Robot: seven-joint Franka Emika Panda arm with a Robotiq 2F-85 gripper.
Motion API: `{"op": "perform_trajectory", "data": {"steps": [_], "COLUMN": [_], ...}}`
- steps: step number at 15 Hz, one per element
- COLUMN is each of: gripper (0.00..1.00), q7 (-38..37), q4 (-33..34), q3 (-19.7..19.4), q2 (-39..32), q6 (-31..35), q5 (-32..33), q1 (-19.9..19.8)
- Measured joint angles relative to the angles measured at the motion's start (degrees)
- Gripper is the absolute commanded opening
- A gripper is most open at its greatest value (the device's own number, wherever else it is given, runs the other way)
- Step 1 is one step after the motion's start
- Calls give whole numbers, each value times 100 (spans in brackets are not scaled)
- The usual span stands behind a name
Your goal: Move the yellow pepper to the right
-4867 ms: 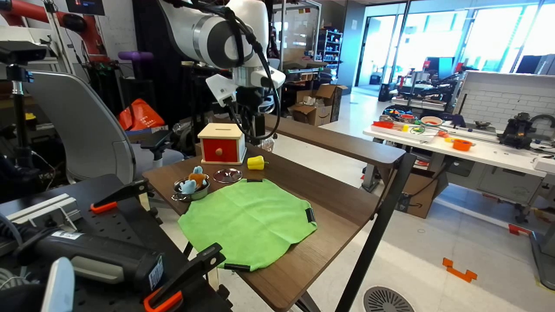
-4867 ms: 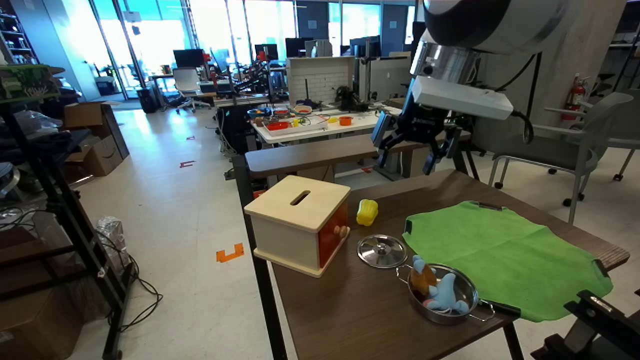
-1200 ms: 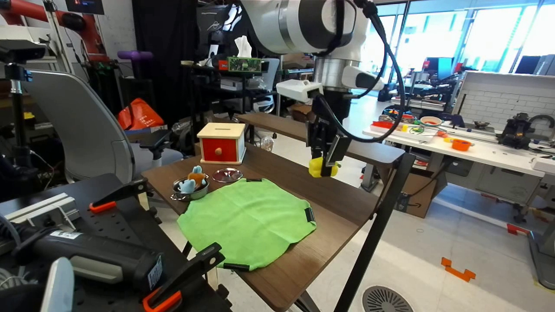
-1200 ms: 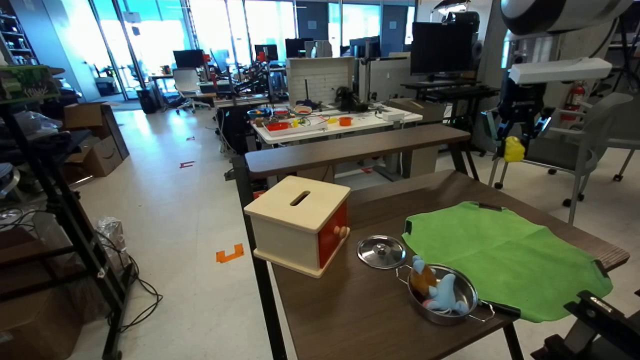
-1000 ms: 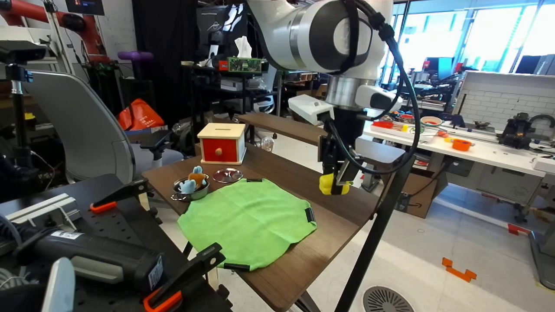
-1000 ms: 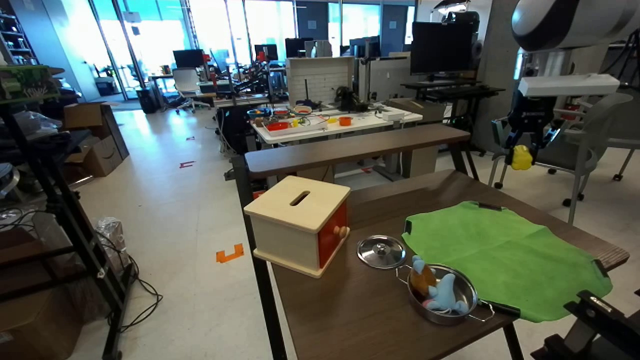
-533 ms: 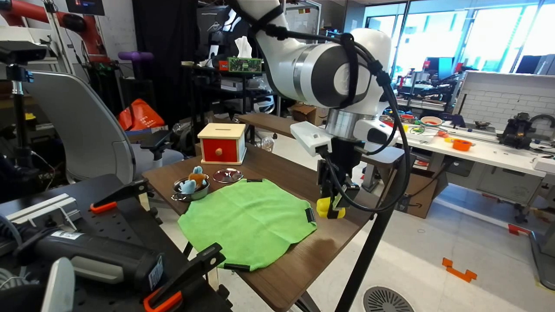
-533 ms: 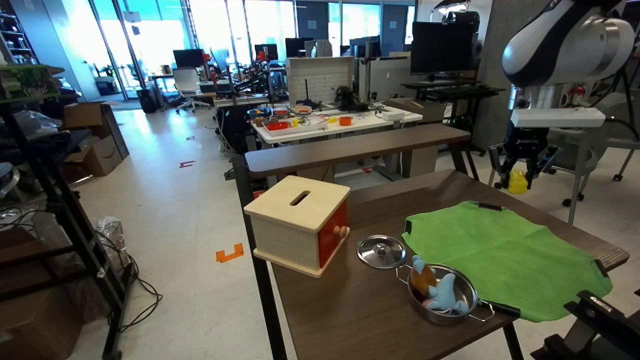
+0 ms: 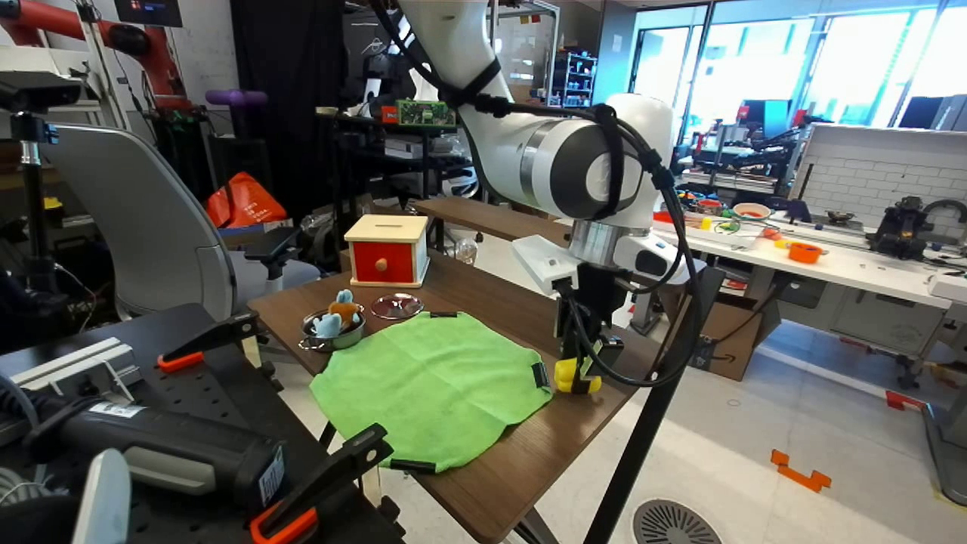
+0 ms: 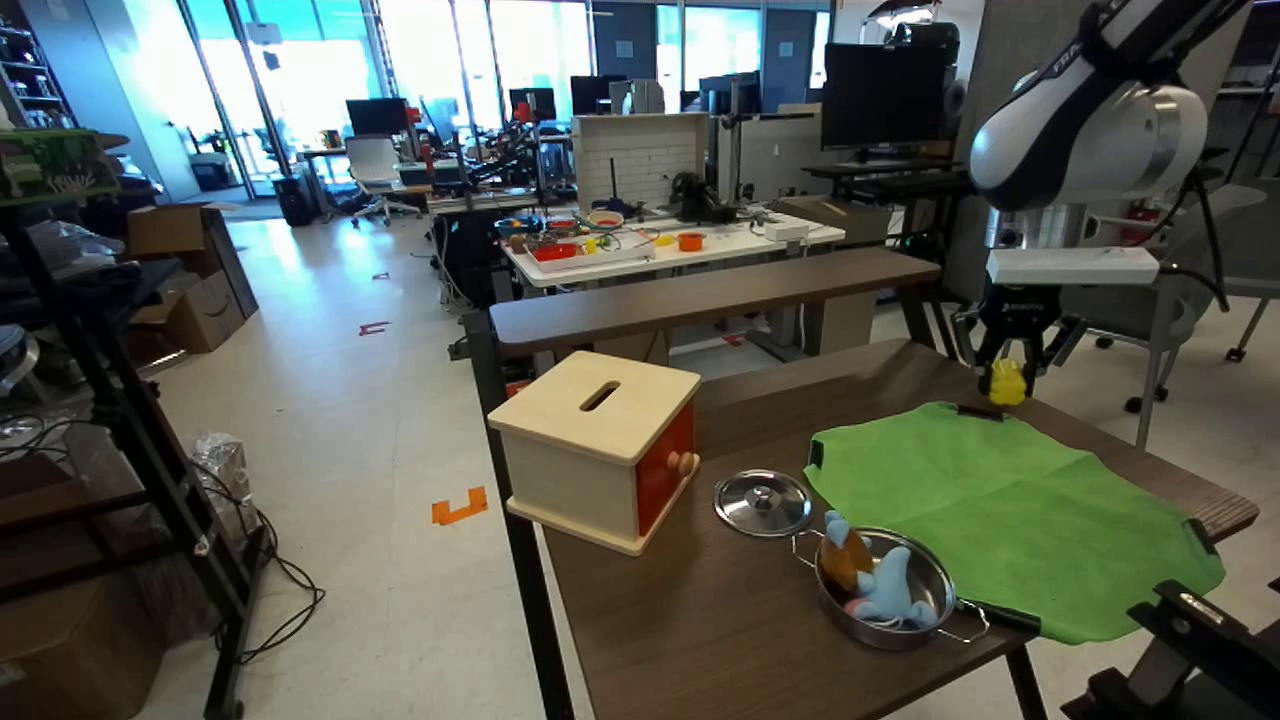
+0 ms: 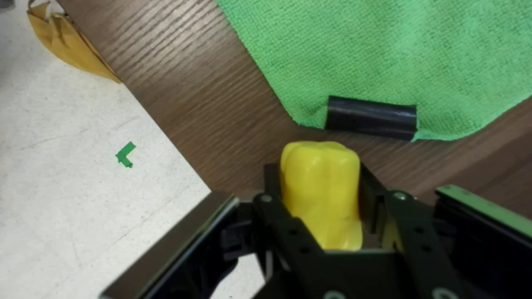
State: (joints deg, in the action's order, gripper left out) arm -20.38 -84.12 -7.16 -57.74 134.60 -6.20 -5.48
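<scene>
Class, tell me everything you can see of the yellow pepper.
The yellow pepper looks like glossy plastic, a toy with rounded lobes, its stem not clearly shown. The gripper grips it from both sides, its length roughly level. It is just off the green cloth, near a black strip, over the brown wood-grained table; whether it touches the table is unclear.

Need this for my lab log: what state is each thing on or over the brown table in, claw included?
Claw: shut on the yellow pepper.
Yellow pepper: gripped; contact with the table unclear.
Red box front: closed.
Pot: uncovered, toys inside.
Lid: off the pot, knob up.
Green cloth: spread out.
</scene>
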Motion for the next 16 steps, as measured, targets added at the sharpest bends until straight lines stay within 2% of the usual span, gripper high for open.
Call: {"op": "perform_trajectory", "data": {"steps": [1, 2, 3, 7, 11, 16], "gripper": [20, 70, 71, 98, 100, 100], "q7": [-43, -67, -86, -100, -100, 136], "q4": [96, 184, 263, 431, 332, -665], "q3": [-4, -6, -8, 18, 56, 361], "q2": [-82, -153, -180, -226, 21, 1155], "q6": [-46, -83, -133, -261, -226, -159], "q5": [1, 2, 2, 2, 1, -91], "q1": [9, 13, 15, 36, 196, 417]}}
